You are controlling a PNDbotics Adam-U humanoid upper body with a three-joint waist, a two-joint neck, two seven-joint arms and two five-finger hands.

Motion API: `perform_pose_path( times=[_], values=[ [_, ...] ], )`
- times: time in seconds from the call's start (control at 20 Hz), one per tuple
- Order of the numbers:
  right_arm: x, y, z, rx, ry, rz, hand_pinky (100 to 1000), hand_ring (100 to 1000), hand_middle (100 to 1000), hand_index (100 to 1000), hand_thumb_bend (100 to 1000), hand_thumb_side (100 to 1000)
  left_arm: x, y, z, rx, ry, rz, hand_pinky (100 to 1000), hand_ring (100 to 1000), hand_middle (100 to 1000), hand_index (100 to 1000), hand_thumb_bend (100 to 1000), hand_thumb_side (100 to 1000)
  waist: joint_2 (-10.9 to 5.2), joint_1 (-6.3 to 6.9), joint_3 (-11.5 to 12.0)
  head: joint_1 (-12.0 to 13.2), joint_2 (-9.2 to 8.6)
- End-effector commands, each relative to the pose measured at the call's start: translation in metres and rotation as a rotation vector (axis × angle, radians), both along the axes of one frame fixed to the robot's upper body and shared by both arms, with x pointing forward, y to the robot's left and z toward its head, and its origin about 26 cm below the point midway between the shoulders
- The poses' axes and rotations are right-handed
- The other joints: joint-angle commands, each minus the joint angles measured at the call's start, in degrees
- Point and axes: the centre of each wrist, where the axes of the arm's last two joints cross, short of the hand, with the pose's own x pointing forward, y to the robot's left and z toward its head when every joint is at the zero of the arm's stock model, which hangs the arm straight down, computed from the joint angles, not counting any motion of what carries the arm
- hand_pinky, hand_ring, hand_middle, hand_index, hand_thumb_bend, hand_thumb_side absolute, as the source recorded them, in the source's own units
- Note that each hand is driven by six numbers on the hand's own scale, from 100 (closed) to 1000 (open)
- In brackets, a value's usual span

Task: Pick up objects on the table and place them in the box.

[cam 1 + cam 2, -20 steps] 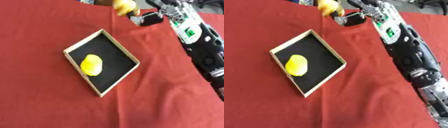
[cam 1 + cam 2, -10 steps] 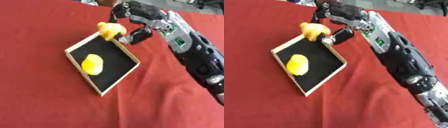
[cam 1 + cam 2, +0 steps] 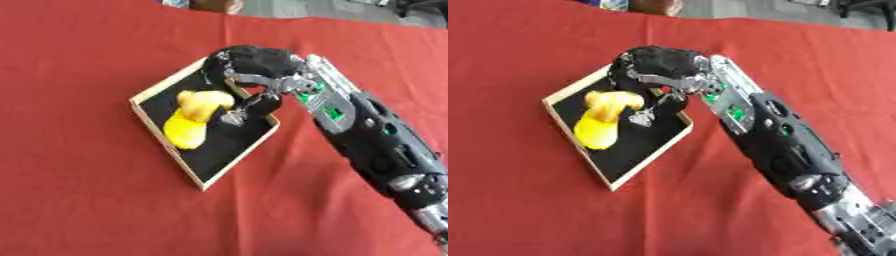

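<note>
Right hand (image 3: 254,75): over the far right part of the box, reaching in from the right; fingers curled downward, whether still pinching the yellow piece cannot be told.
Left hand: out of sight in both views.
Box (image 3: 157,141): shallow, pale wooden rim, black floor, turned cornerwise on the table.
Yellow toy (image 3: 203,102): small, lumpy (shape unclear), inside the box just left of the fingertips, its lower end against the lemon.
Lemon (image 3: 185,132): bright yellow oval, lying on the black floor toward the left side.
Table (image 3: 79,200): covered in red cloth.
</note>
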Motion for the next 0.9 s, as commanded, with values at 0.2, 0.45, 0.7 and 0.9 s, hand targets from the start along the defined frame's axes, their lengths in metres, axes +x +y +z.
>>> perform_pose_path(
  times=[0.2, 0.45, 0.7, 0.9],
  values=[
    [0.0040, -0.0061, -0.0031, -0.018, -0.039, -0.065, 785, 711, 540, 614, 100, 212, -0.0031, 0.0026, 0.0075, 0.027, -0.020, 0.007, 863, 699, 810, 889, 100, 706, -0.68, 0.41, 0.0, 0.2, -0.05],
    [0.0026, -0.0046, -0.0039, -0.050, -0.081, -0.076, 809, 825, 729, 814, 100, 235, -0.0029, 0.0020, 0.0075, 0.026, -0.018, 0.003, 864, 700, 810, 889, 100, 707, -0.66, 0.47, -0.2, 0.2, 0.10],
    [0.0012, -0.0055, -0.0027, -0.079, -0.117, -0.081, 917, 967, 862, 926, 100, 210, -0.0028, 0.0017, 0.0076, 0.026, -0.016, 0.000, 864, 700, 810, 890, 100, 707, -0.81, 0.58, -0.4, 0.2, 0.02],
    [-0.0007, -0.0061, 0.0019, -0.069, -0.142, -0.050, 927, 981, 873, 938, 100, 173, -0.0027, 0.0015, 0.0077, 0.026, -0.015, -0.002, 864, 700, 810, 889, 100, 707, -0.91, 0.65, -0.5, 0.3, 0.08]
  ],
)
